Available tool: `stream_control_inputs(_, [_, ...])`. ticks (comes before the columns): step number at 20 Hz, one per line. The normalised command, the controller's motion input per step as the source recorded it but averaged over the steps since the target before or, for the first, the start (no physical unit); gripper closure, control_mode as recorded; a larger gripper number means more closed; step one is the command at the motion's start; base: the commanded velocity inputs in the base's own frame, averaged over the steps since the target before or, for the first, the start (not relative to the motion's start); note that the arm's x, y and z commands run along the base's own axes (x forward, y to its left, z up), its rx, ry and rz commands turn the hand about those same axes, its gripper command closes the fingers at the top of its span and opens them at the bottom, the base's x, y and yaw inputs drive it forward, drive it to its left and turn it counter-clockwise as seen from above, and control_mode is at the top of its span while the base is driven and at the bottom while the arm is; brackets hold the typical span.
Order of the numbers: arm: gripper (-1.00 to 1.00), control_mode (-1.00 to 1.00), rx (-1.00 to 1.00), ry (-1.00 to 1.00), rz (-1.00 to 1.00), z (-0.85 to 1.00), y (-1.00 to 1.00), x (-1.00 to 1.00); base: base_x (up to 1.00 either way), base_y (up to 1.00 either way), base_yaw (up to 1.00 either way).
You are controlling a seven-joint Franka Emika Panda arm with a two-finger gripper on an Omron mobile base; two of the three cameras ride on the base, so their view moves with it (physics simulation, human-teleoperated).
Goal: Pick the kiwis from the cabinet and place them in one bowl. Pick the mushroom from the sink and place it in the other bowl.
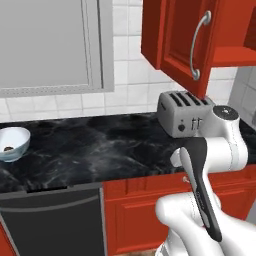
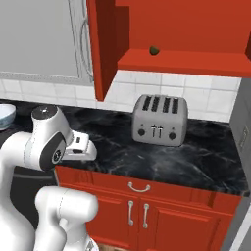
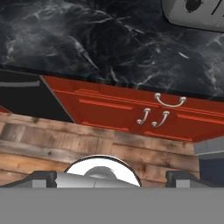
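The red cabinet (image 2: 176, 61) stands open, its door (image 1: 182, 35) with the curved silver handle swung out. One small brown kiwi (image 2: 154, 50) rests on its shelf. The blue-tinted white bowl (image 1: 20, 137) stands at the far left of the black counter, with a small brown round thing (image 1: 8, 148) inside it. My gripper (image 3: 111, 177) hangs in front of the counter's edge, pointing down at the floor and the red drawers. Its fingertips (image 3: 43, 177) stand wide apart, open, with nothing between them. The mushroom, the sink and the other bowl are out of view.
A silver toaster (image 1: 182, 112) stands on the black marble counter (image 1: 100, 145) under the open cabinet. A grey wall cabinet (image 1: 50, 45) hangs at upper left. A dark dishwasher front (image 1: 55, 220) sits below the counter beside red drawers (image 2: 142, 206).
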Motion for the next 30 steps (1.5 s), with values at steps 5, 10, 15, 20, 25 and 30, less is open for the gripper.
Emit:
stream_control_inputs(5, [-1.00, 1.00, 0.00, 0.00, 0.00, 0.00, 0.00, 0.00, -0.16, -0.58, 0.02])
stream_control_inputs(10, [-1.00, 1.00, 0.00, 0.00, 0.00, 0.00, 0.00, 0.00, 0.15, -0.55, 0.00])
stream_control_inputs(15, [-1.00, 1.00, 0.00, 0.00, 0.00, 0.00, 0.00, 0.00, 0.28, -0.52, 0.00])
stream_control_inputs(20, [-1.00, 1.00, 0.00, 0.00, 0.00, 0.00, 0.00, 0.00, 0.48, -0.33, 0.01])
stream_control_inputs(25, [-1.00, 1.00, 0.00, 0.00, 0.00, 0.00, 0.00, 0.00, 0.78, -0.11, 0.03])
stream_control_inputs(30, [-1.00, 1.00, 0.00, 0.00, 0.00, 0.00, 0.00, 0.00, 0.53, -0.41, 0.00])
